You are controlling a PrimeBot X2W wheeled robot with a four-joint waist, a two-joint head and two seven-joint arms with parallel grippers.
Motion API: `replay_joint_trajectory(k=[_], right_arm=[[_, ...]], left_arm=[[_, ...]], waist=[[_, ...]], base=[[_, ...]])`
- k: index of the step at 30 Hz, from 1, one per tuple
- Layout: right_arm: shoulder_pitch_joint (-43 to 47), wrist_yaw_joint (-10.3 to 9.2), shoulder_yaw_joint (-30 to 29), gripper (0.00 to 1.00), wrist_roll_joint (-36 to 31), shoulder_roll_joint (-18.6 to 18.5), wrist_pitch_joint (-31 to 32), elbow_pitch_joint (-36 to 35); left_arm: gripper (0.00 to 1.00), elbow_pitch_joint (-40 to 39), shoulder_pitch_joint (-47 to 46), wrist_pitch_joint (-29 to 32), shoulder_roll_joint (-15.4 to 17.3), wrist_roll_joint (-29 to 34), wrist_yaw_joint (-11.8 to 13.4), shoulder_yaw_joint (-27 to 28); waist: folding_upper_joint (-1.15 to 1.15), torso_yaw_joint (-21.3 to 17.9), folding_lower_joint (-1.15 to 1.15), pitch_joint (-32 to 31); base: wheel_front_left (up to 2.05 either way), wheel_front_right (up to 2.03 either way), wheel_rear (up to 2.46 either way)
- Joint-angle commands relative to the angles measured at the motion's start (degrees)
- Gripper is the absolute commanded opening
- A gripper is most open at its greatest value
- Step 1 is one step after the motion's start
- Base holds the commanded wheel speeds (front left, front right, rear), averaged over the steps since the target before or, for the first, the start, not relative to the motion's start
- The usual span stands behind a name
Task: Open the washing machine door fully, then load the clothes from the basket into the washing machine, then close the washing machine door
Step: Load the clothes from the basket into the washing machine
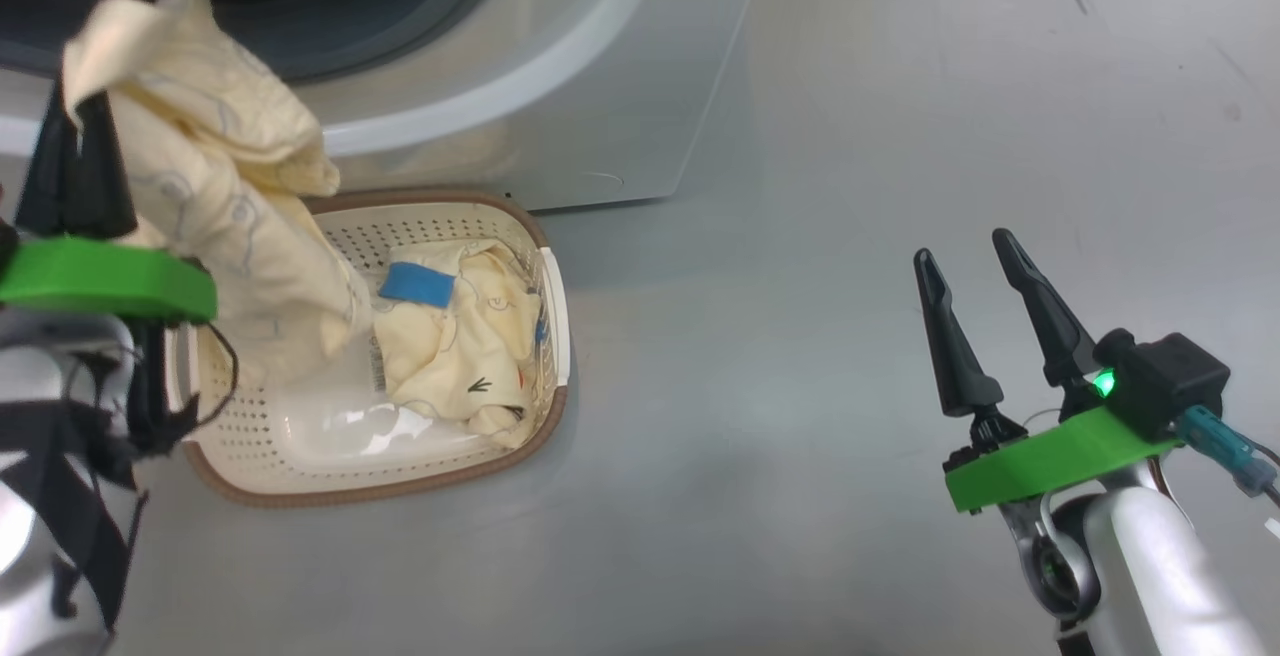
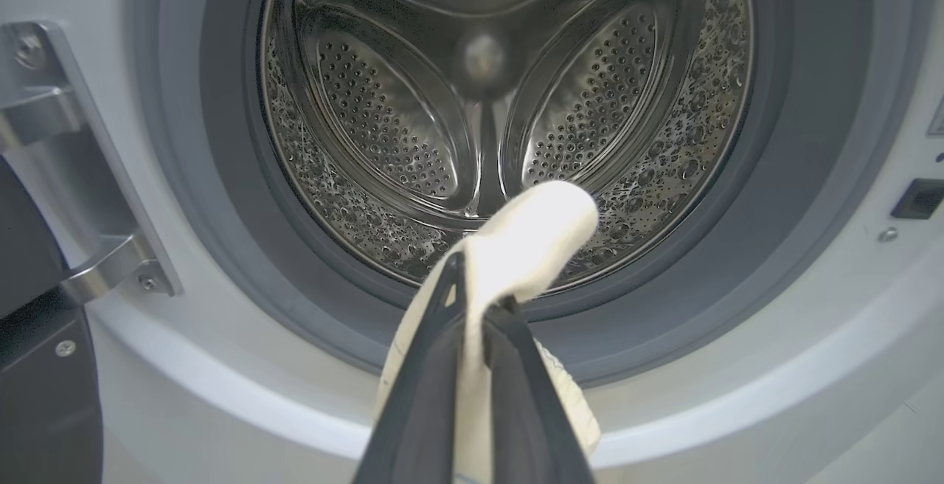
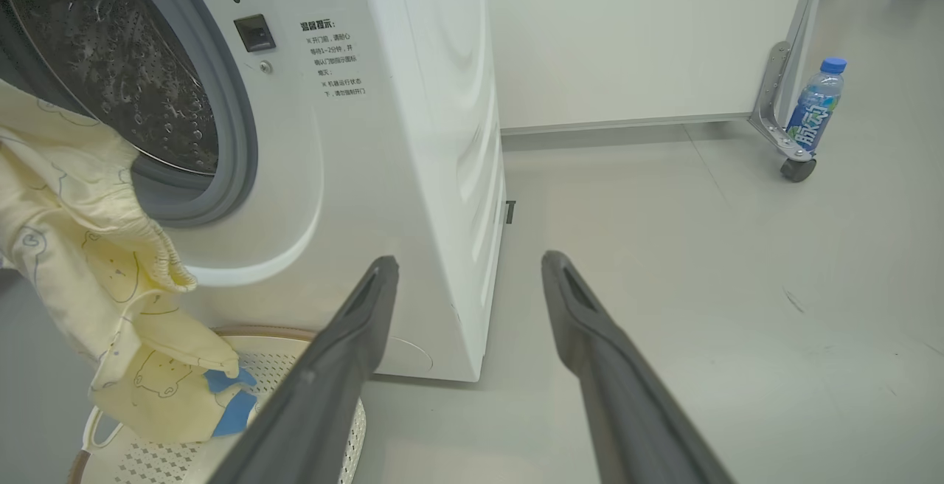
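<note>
My left gripper (image 1: 78,111) is shut on a cream-yellow garment (image 1: 215,206) that hangs from it above the basket (image 1: 420,476), just in front of the washing machine (image 1: 560,86). Seen from the left wrist, my left gripper (image 2: 476,285) points at the open steel drum (image 2: 501,100), with the garment (image 2: 531,237) folded over the tips. The washing machine door (image 2: 37,351) stands open at the left by its hinge. More clothes (image 1: 465,336) with a blue patch lie in the basket. My right gripper (image 1: 975,251) is open and holds nothing, off to the right over the floor.
A drink bottle (image 3: 815,104) stands by a wheeled white cabinet (image 3: 793,115) at the far right. A white wall panel (image 3: 634,34) runs behind the washer. Open grey floor (image 1: 850,186) lies to the right of the basket.
</note>
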Motion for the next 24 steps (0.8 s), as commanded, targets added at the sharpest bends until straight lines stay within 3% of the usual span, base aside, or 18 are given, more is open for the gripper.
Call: replay_joint_trajectory(k=[1, 10, 24], right_arm=[[-1.60, -0.15, 1.49, 1.00, 0.57, -0.11, -0.38, -1.83], [-3.05, -0.15, 2.25, 1.00, 1.11, 0.15, -0.38, -2.43], [-5.48, -0.15, 5.09, 1.00, 1.87, 0.58, -0.38, -2.35]], left_arm=[[0.00, -0.78, -5.68, 0.61, 3.65, 0.06, -0.65, 2.42], [0.00, 6.58, -19.30, 5.76, 6.93, 1.76, -3.36, 0.04], [0.00, 21.77, -39.12, 11.25, 5.76, 3.80, -4.90, -4.07]], waist=[[0.00, -1.27, -0.01, 1.34], [0.00, -4.00, -0.01, 4.77], [0.00, -6.50, -0.01, 12.92]], base=[[0.00, 0.00, 0.00], [0.00, 0.00, 0.00], [0.00, 0.00, 0.00]])
